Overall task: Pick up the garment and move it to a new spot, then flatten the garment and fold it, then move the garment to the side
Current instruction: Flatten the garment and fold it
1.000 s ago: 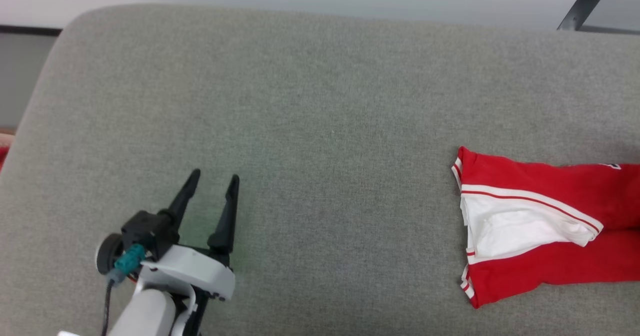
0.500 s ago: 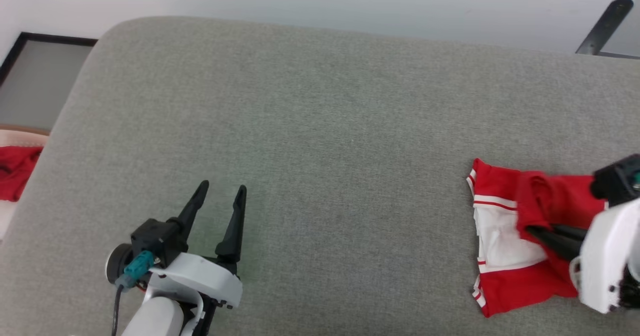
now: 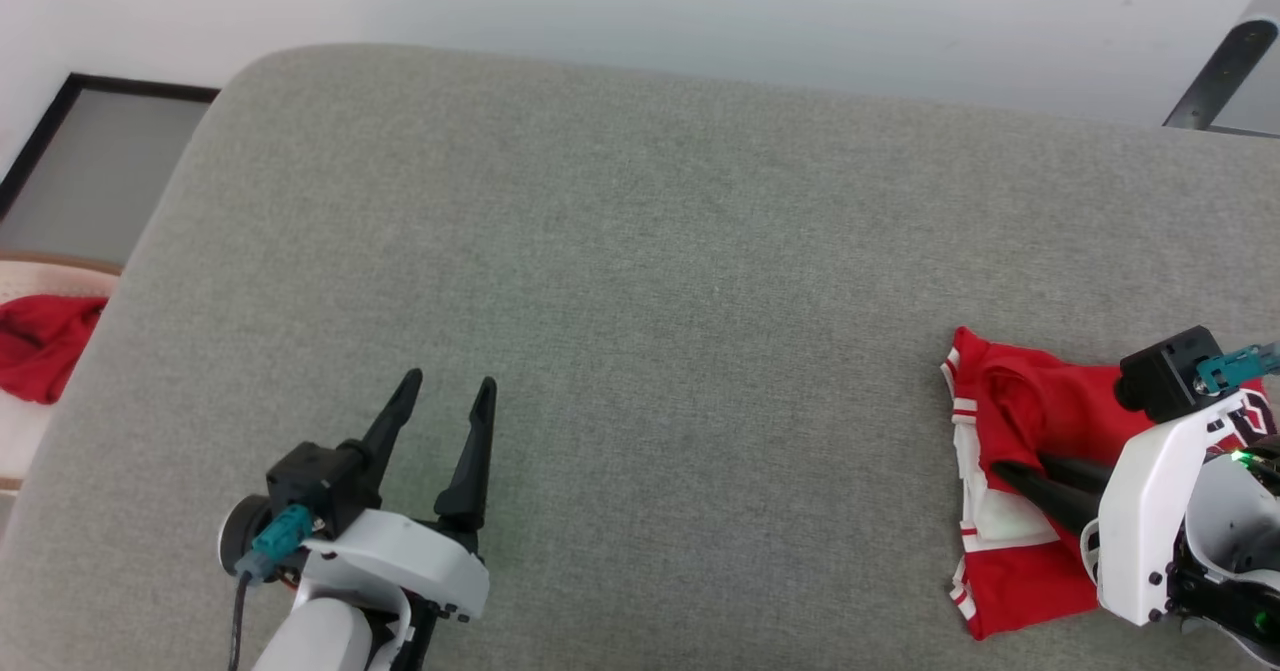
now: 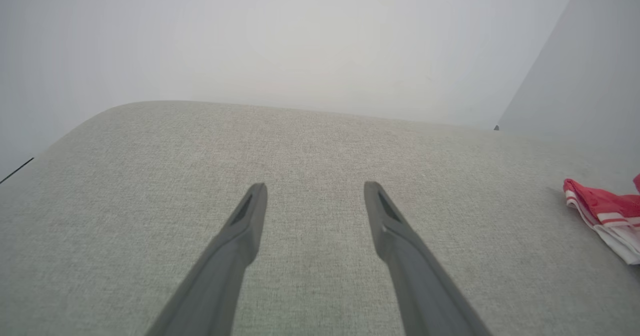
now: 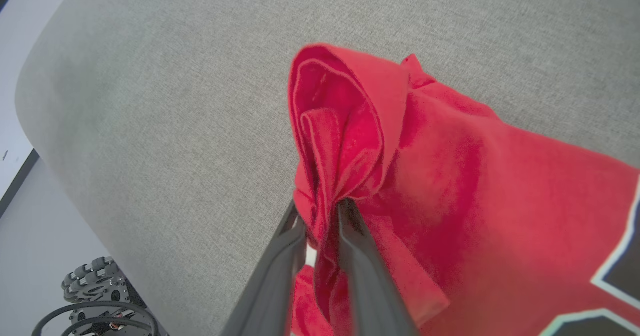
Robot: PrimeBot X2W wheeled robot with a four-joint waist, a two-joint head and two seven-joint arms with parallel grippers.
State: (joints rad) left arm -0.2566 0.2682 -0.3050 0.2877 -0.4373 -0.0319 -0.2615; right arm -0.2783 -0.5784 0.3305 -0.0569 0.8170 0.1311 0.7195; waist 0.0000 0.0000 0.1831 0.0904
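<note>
**Garment position.** The garment (image 3: 1040, 411) lies at the right end of the grey fabric-covered worktop (image 3: 640, 251), near its front edge. Its striped trim faces the worktop's middle. A red fold stands bunched over the white panel. The right wrist view shows the garment (image 5: 450, 176) with this fold raised and curled, and a black-and-white print (image 5: 620, 276) at the lower right. The left wrist view shows the garment (image 4: 605, 211) at its right edge.

**Right gripper.** The right gripper (image 3: 1018, 465) points toward the worktop's middle, over the garment. In its wrist view the right gripper (image 5: 320, 208) has its fingers almost together, with the red fold pinched between them.

**Left gripper.** The left gripper (image 3: 449, 384) is above bare worktop at the lower left, well apart from the garment. In its own wrist view the left gripper (image 4: 315, 188) has its fingers spread wide with nothing between them.

**Change from the earlier frames.**
- One second ago the garment lay flat, with the white panel broadly exposed and no right gripper in the head view. Now the gripper is on the garment and red fabric covers most of the white.
- The camera has moved, so the whole picture has shifted.
- The left gripper's pose is unchanged.

**Surroundings.** A red cloth (image 3: 40, 346) lies beyond the worktop's left end.
</note>
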